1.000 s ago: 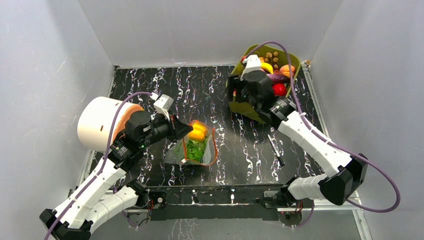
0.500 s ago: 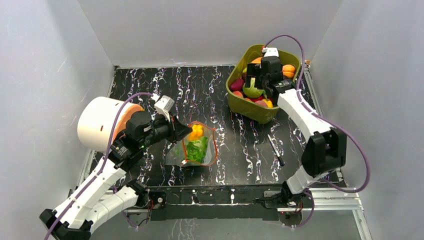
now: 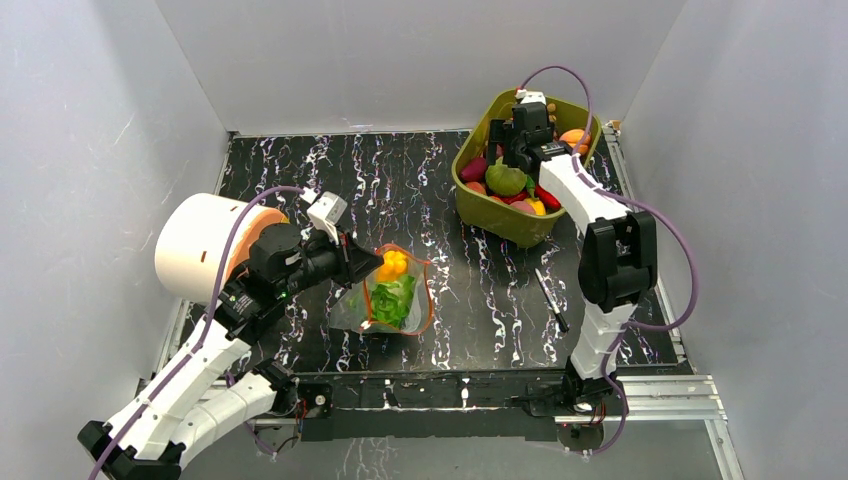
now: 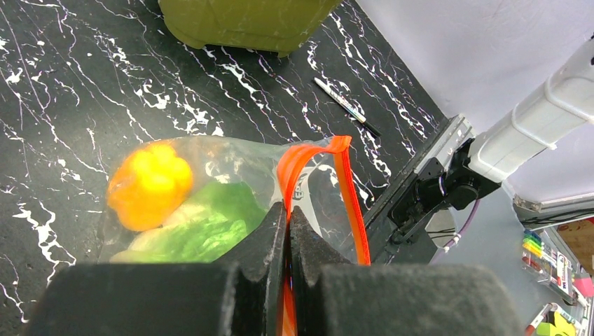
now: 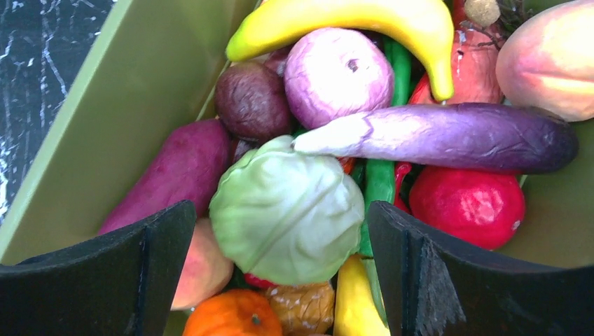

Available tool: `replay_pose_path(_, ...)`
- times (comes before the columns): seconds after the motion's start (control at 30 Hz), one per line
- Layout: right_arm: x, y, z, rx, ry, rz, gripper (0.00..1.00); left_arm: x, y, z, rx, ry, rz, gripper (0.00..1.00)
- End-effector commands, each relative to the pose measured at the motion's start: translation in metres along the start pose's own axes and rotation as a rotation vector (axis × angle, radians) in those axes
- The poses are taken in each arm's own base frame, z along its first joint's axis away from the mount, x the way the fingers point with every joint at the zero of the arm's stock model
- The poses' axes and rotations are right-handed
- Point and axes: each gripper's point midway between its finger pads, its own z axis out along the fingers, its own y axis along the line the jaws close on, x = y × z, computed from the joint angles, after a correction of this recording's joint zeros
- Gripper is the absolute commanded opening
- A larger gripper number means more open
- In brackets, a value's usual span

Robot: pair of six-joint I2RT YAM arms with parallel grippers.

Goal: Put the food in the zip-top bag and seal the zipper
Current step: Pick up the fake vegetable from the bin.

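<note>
Zip-top bag is held up over the table, its orange zipper pinched by the clenched left gripper, while the right gripper is hovering wide open astride a green cabbage in the olive tub.

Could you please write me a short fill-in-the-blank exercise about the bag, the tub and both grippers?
The left gripper is ____ on the zipper of the zip-top bag.
The pepper and the lettuce lie ____ the bag.
The right gripper hovers with its fingers ____ over the cabbage in the olive-green tub.
Missing words: shut; inside; open.
</note>
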Motion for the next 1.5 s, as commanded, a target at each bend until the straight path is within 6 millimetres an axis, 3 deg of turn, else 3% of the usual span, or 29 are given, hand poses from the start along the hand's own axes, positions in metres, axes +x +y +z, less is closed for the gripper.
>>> replay_pose_path(0.0, -0.04, -0.016, 0.006, 0.055, -0.098, -0.017, 0.88, -0.004, -0.007, -0.005, 0.026, -0.017, 0.016, 0.0)
replay_pose_path(0.07, -0.045, -0.023, 0.009, 0.069, -0.1, -0.086, 0.78, -0.004, -0.007, -0.005, 0.028, -0.018, 0.013, 0.0)
replay_pose_path(0.23, -0.058, -0.039, 0.002, 0.078, -0.119, -0.296, 0.75, -0.005, -0.008, -0.006, 0.027, -0.016, 0.016, 0.0)
replay_pose_path(0.37, -0.046, -0.049, 0.011, 0.033, -0.086, -0.473, 0.69, -0.004, -0.006, -0.005, 0.025, -0.018, 0.03, 0.0)
replay_pose_path(0.57, -0.038, -0.073, 0.015, 0.074, -0.061, -0.603, 0.61, -0.003, -0.006, -0.002, 0.032, -0.006, 0.03, 0.0)
replay_pose_path(0.9, -0.03, -0.081, 0.025, 0.067, -0.04, -0.804, 0.6, -0.005, -0.006, 0.002, 0.03, 0.001, 0.031, 0.0)
replay_pose_path(1.27, -0.035, -0.073, 0.038, 0.024, -0.092, -0.953, 0.63, -0.005, -0.005, 0.006, 0.031, 0.006, 0.018, 0.0)
replay_pose_path(1.47, -0.024, -0.067, 0.05, -0.021, -0.035, -1.007, 0.64, -0.004, -0.006, 0.007, 0.034, 0.006, 0.013, 0.0)
